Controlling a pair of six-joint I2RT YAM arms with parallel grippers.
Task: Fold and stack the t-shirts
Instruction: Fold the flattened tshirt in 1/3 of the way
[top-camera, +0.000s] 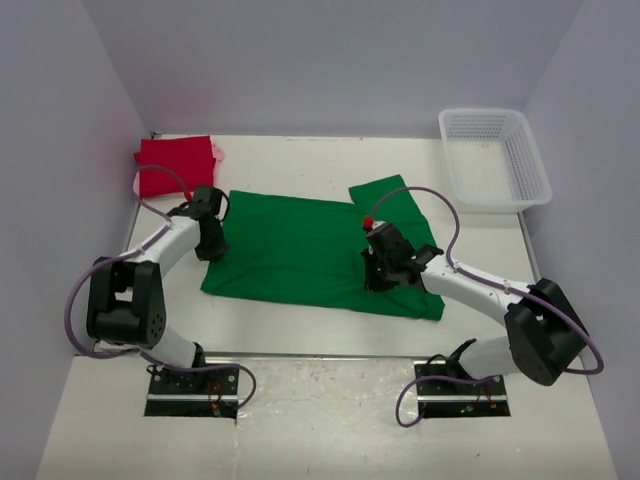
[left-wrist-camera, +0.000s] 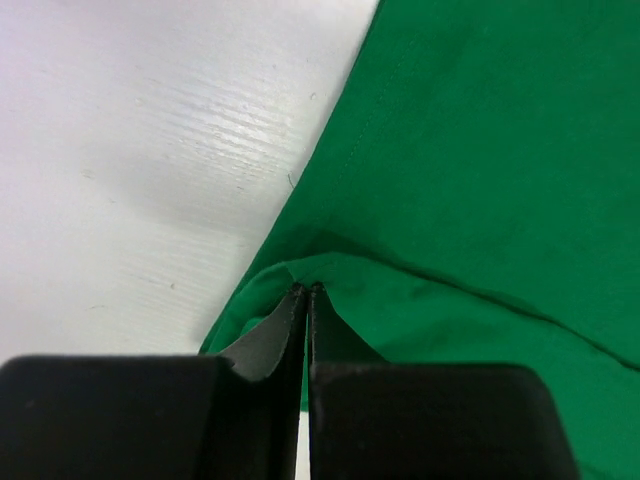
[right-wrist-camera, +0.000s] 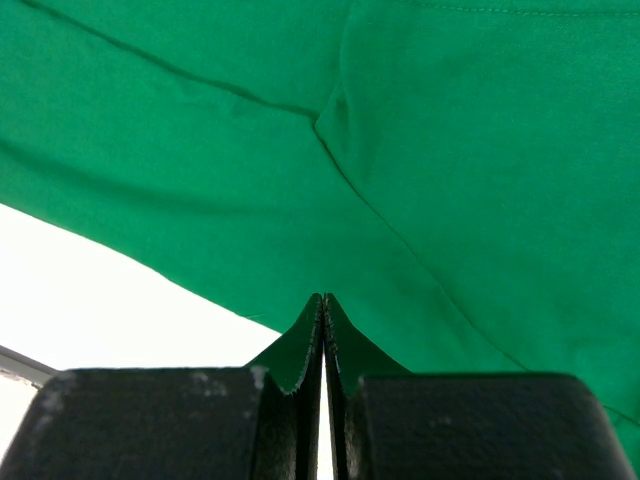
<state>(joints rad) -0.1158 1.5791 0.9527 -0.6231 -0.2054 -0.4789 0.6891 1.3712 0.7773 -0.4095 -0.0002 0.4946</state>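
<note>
Both arms reach over the table (top-camera: 300, 160) to the green shirt. The top view shows the shirt spread flat across the middle, one sleeve sticking out toward the far right. The left gripper (top-camera: 212, 250) sits at its left edge and the right gripper (top-camera: 378, 280) on its near right part.

That view is too coarse to show how the jaws stand. The wrist cameras settle it. From the left wrist, the left gripper (left-wrist-camera: 305, 290) is clenched with its fingers pressed together. A small peak of green cloth (left-wrist-camera: 470, 150) is caught at the tips, right at the hem, with bare white table (left-wrist-camera: 150, 150) to the left. From the right wrist, the right gripper (right-wrist-camera: 322, 298) is likewise clenched, but empty, above the green shirt (right-wrist-camera: 450, 150). A crease and a seam run away from the tips. White table (right-wrist-camera: 90, 290) shows at lower left. The cloth there may be raised a little off the surface, though I cannot be sure from this angle.

Only the top view takes in the rest. The red shirt (top-camera: 175, 165) lies folded in the far left corner. The pink shirt (top-camera: 218, 152) peeks out at its edges, apparently beneath it. A white mesh basket (top-camera: 530, 160) stands at the far right, well apart from the shirts.
</note>
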